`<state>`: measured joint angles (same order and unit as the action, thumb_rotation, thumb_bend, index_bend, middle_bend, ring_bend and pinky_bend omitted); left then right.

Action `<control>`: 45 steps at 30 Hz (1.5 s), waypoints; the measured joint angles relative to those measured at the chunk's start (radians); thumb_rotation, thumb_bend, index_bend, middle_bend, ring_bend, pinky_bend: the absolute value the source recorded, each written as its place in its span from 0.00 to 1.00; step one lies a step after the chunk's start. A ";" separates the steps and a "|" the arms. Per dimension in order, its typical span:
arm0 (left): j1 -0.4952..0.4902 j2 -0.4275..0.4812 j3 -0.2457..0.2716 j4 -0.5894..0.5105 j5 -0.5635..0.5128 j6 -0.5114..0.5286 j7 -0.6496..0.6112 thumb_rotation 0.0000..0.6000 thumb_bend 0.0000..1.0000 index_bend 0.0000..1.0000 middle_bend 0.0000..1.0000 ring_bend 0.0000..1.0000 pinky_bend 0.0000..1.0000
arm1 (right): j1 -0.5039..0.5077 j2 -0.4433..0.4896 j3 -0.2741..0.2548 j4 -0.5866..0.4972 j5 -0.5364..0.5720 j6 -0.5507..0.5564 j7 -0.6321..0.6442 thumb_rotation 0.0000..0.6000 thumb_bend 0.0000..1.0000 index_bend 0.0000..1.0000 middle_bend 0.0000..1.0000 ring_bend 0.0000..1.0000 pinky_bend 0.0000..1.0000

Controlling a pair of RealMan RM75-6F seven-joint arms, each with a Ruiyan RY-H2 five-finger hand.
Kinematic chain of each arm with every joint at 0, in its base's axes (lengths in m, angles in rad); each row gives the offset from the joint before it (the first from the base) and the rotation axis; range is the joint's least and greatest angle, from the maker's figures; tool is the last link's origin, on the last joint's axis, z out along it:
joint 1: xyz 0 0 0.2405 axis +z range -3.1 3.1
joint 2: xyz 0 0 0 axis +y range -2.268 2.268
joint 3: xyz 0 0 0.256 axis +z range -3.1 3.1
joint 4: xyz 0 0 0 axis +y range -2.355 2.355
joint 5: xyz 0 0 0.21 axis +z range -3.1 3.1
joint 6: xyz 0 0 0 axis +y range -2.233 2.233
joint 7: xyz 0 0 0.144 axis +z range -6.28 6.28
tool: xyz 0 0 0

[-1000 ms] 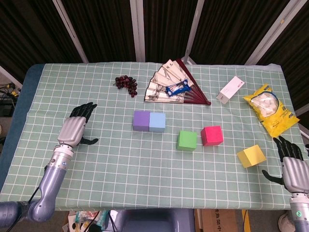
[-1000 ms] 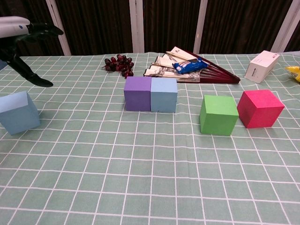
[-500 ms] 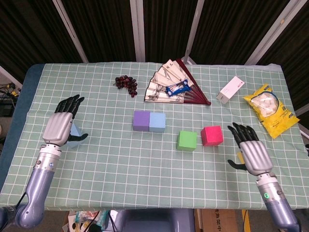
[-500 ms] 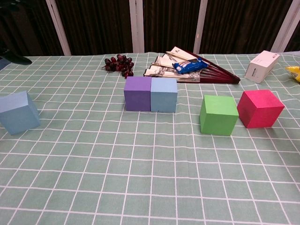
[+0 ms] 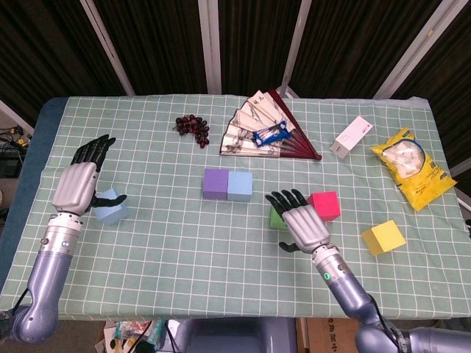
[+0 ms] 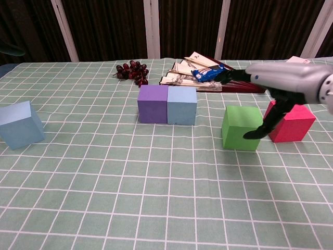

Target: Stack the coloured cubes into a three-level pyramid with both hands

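Head view: I am holding my right hand (image 5: 303, 220) above the green cube (image 5: 277, 218), fingers spread and gripping nothing; its fingertips are reaching over the cube's top. The red cube (image 5: 324, 205) is sitting just beside this hand on its outer side, and the yellow cube (image 5: 383, 237) is lying farther out the same way, well apart. The purple cube (image 5: 215, 183) and pale blue cube (image 5: 240, 185) are touching each other, inward of the right hand and a little beyond it. My left hand (image 5: 76, 184) is hovering with fingers extended and apart, holding nothing; a light blue cube (image 5: 111, 207) is lying just beside its thumb. A folding fan (image 5: 261, 132), grapes (image 5: 193, 126), a white box (image 5: 351, 136) and a yellow bag (image 5: 411, 166) are lying at the far side.

Chest view: My right hand (image 6: 281, 83) is hanging open over the green cube (image 6: 241, 127), thumb pointing down at its near corner; I cannot tell whether it is touching. The red cube (image 6: 292, 125) is showing behind the thumb. My left hand is showing only as a dark sliver at the frame's upper left.
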<state>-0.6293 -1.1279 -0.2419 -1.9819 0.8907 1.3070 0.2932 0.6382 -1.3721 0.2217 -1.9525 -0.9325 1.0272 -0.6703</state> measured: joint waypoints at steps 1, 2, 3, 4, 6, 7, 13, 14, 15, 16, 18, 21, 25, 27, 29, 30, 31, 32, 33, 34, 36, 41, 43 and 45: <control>0.001 0.002 -0.002 0.001 -0.002 -0.003 -0.003 1.00 0.11 0.00 0.01 0.01 0.02 | 0.010 -0.019 -0.002 0.012 0.016 0.002 -0.012 1.00 0.22 0.00 0.11 0.00 0.00; 0.003 0.004 -0.004 0.002 -0.003 -0.006 -0.006 1.00 0.11 0.00 0.01 0.01 0.02 | 0.020 -0.035 -0.004 0.024 0.031 0.005 -0.022 1.00 0.22 0.00 0.11 0.00 0.00; 0.004 0.005 -0.007 0.002 -0.005 -0.011 -0.008 1.00 0.11 0.00 0.01 0.01 0.02 | 0.032 -0.055 -0.006 0.042 0.049 0.009 -0.035 1.00 0.22 0.00 0.11 0.00 0.00; 0.004 0.006 -0.009 0.003 -0.006 -0.013 -0.010 1.00 0.11 0.00 0.01 0.01 0.02 | 0.038 -0.068 -0.008 0.056 0.061 0.012 -0.042 1.00 0.22 0.00 0.11 0.00 0.00; 0.006 0.007 -0.011 0.004 -0.007 -0.017 -0.012 1.00 0.11 0.00 0.01 0.01 0.02 | 0.053 -0.093 -0.009 0.087 0.084 0.021 -0.055 1.00 0.22 0.00 0.11 0.00 0.00; 0.006 0.007 -0.013 0.005 -0.007 -0.020 -0.013 1.00 0.11 0.00 0.01 0.01 0.02 | 0.058 -0.102 -0.009 0.099 0.091 0.025 -0.058 1.00 0.22 0.00 0.11 0.00 0.00; 0.007 0.005 -0.017 0.015 -0.012 -0.032 -0.015 1.00 0.11 0.00 0.01 0.01 0.02 | 0.085 -0.133 -0.006 0.154 0.120 0.053 -0.070 1.00 0.22 0.00 0.14 0.01 0.00; 0.007 0.004 -0.018 0.016 -0.013 -0.035 -0.014 1.00 0.11 0.00 0.01 0.01 0.02 | 0.087 -0.134 -0.006 0.157 0.128 0.055 -0.073 1.00 0.22 0.00 0.16 0.02 0.00; 0.007 0.003 -0.018 0.018 -0.015 -0.038 -0.013 1.00 0.11 0.00 0.01 0.01 0.02 | 0.091 -0.135 -0.006 0.162 0.139 0.057 -0.076 1.00 0.22 0.00 0.18 0.03 0.00; 0.007 0.003 -0.018 0.018 -0.016 -0.040 -0.012 1.00 0.11 0.00 0.01 0.01 0.02 | 0.094 -0.136 -0.006 0.165 0.149 0.059 -0.079 1.00 0.22 0.00 0.21 0.04 0.00; 0.007 0.002 -0.019 0.018 -0.020 -0.045 -0.008 1.00 0.11 0.00 0.01 0.01 0.02 | 0.102 -0.137 -0.006 0.177 0.170 0.063 -0.086 1.00 0.22 0.00 0.23 0.05 0.00; 0.007 0.002 -0.021 0.017 -0.022 -0.046 -0.003 1.00 0.11 0.00 0.01 0.01 0.02 | 0.110 -0.140 -0.007 0.194 0.196 0.068 -0.090 1.00 0.22 0.00 0.24 0.06 0.00; 0.009 0.000 -0.023 0.017 -0.022 -0.046 0.000 1.00 0.11 0.00 0.01 0.01 0.02 | 0.116 -0.142 -0.005 0.217 0.222 0.070 -0.081 1.00 0.22 0.00 0.28 0.08 0.00; 0.009 0.000 -0.024 0.017 -0.022 -0.047 0.001 1.00 0.11 0.00 0.01 0.01 0.02 | 0.119 -0.142 -0.005 0.229 0.229 0.070 -0.074 1.00 0.23 0.00 0.31 0.11 0.00; 0.010 -0.001 -0.025 0.018 -0.022 -0.049 0.001 1.00 0.11 0.00 0.01 0.01 0.02 | 0.121 -0.141 -0.005 0.240 0.234 0.070 -0.067 1.00 0.27 0.00 0.32 0.12 0.00; 0.010 -0.001 -0.025 0.019 -0.023 -0.050 0.001 1.00 0.11 0.00 0.01 0.01 0.02 | 0.122 -0.141 -0.005 0.246 0.237 0.070 -0.062 1.00 0.29 0.00 0.33 0.13 0.00; 0.010 -0.002 -0.025 0.019 -0.023 -0.051 0.001 1.00 0.11 0.00 0.01 0.01 0.02 | 0.122 -0.140 -0.005 0.249 0.240 0.069 -0.058 1.00 0.30 0.00 0.34 0.13 0.00; 0.010 -0.002 -0.026 0.020 -0.023 -0.052 0.002 1.00 0.11 0.00 0.01 0.01 0.02 | 0.123 -0.139 -0.006 0.251 0.241 0.069 -0.055 1.00 0.31 0.00 0.35 0.14 0.00; 0.010 -0.003 -0.026 0.021 -0.024 -0.053 0.003 1.00 0.11 0.00 0.01 0.01 0.02 | 0.123 -0.138 -0.006 0.253 0.242 0.068 -0.050 1.00 0.32 0.00 0.36 0.15 0.00; 0.010 -0.004 -0.026 0.021 -0.024 -0.053 0.003 1.00 0.11 0.00 0.01 0.01 0.02 | 0.123 -0.137 -0.007 0.254 0.242 0.067 -0.045 1.00 0.32 0.00 0.36 0.15 0.00; 0.010 -0.005 -0.027 0.021 -0.023 -0.054 0.004 1.00 0.11 0.00 0.01 0.01 0.02 | 0.123 -0.136 -0.009 0.257 0.239 0.067 -0.035 1.00 0.32 0.00 0.37 0.15 0.00; 0.011 -0.007 -0.029 0.022 -0.023 -0.054 0.008 1.00 0.11 0.00 0.01 0.01 0.02 | 0.126 -0.136 -0.016 0.265 0.225 0.064 -0.020 1.00 0.32 0.00 0.37 0.16 0.00; 0.012 -0.007 -0.031 0.021 -0.022 -0.052 0.009 1.00 0.11 0.00 0.01 0.01 0.02 | 0.129 -0.136 -0.015 0.268 0.219 0.061 -0.013 1.00 0.32 0.00 0.37 0.16 0.00; 0.013 -0.008 -0.033 0.023 -0.020 -0.049 0.008 1.00 0.11 0.00 0.01 0.01 0.02 | 0.133 -0.136 -0.012 0.273 0.208 0.060 -0.004 1.00 0.32 0.00 0.37 0.16 0.00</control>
<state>-0.6164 -1.1363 -0.2747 -1.9594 0.8702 1.2578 0.3015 0.7711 -1.5085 0.2094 -1.6793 -0.7246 1.0868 -0.6743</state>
